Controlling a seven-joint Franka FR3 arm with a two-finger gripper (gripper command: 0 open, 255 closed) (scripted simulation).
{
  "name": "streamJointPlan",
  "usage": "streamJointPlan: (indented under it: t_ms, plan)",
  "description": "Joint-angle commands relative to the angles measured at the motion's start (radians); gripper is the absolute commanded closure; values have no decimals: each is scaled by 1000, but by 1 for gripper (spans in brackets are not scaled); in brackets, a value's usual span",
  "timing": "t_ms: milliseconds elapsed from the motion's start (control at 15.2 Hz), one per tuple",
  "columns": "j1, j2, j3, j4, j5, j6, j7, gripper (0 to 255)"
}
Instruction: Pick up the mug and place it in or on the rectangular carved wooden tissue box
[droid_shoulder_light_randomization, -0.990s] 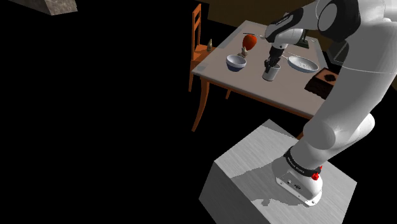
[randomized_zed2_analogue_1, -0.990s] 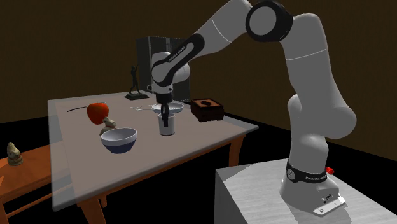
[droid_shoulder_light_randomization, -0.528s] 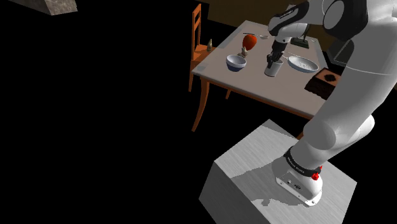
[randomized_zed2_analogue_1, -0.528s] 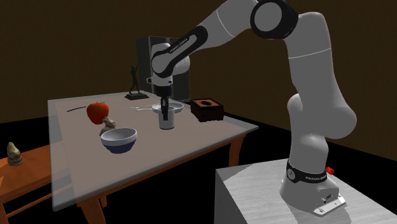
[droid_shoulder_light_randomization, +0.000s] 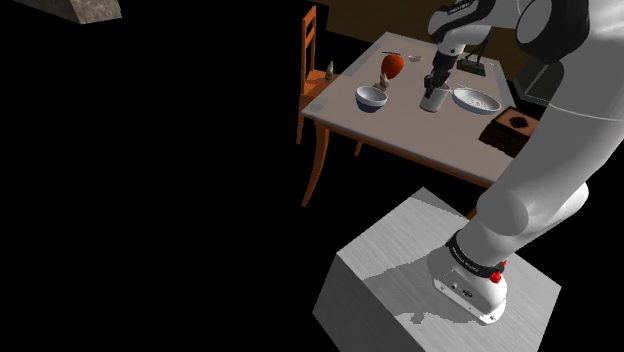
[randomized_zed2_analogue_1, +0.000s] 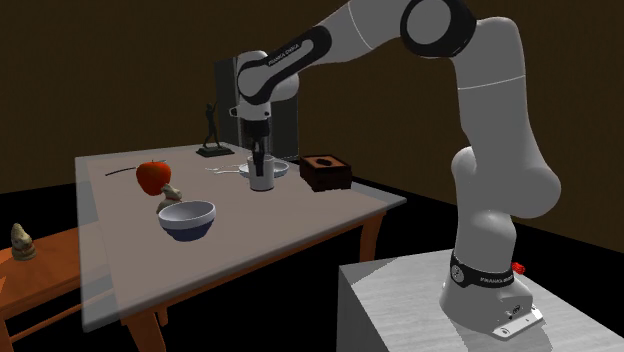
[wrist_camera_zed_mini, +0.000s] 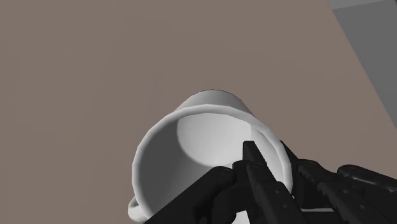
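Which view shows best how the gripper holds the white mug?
The wrist view: the gripper clasps the wall of the mug, one finger inside, one outside. The shoulder view shows the mug small and distant; the second exterior view shows its side, with the gripper above.

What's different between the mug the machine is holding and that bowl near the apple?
The mug is plain white; the bowl looks bluish on the outside. The mug is tall and narrow, the bowl wide and shallow. The black fingers clasp the mug's wall, one of them inside the rim, while the bowl sits free on the table. Both are round and open-topped.
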Motion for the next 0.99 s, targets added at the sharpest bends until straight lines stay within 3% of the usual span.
streamJointPlan:
  t_ms: [0,924]
  plan:
    - [0,-4,-1,22,-2,-25,2,255]
    - [1,-36,-6,172,-19,-204,5,255]
